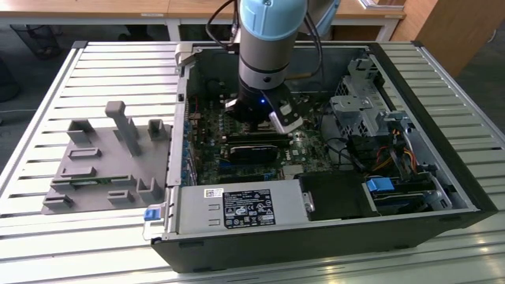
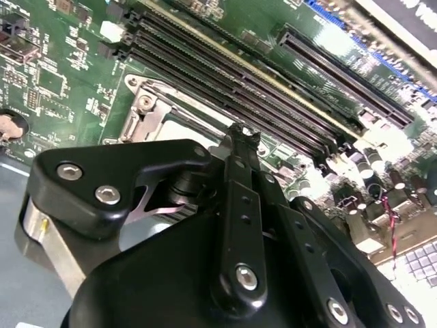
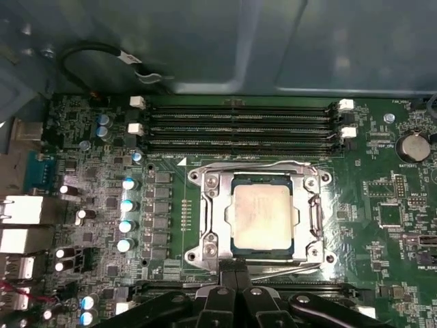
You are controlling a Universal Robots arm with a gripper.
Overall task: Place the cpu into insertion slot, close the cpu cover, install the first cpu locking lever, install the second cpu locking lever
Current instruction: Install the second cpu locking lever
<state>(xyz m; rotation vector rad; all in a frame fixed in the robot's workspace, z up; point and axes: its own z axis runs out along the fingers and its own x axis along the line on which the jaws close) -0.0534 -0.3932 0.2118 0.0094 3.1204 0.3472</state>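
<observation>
One closed, empty hand (image 3: pixel 234 273) just beside the cpu cover (image 3: pixel 263 179), cpu (image 3: pixel 263 216) beneath it.

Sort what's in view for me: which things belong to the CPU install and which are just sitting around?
Belongs to the job:
cpu, seated in the insertion slot
cpu cover, lying down around the chip
gripper, at the socket's edge

Just lying about:
memory slots
grey fixture beside the case
power supply
coin battery
</observation>
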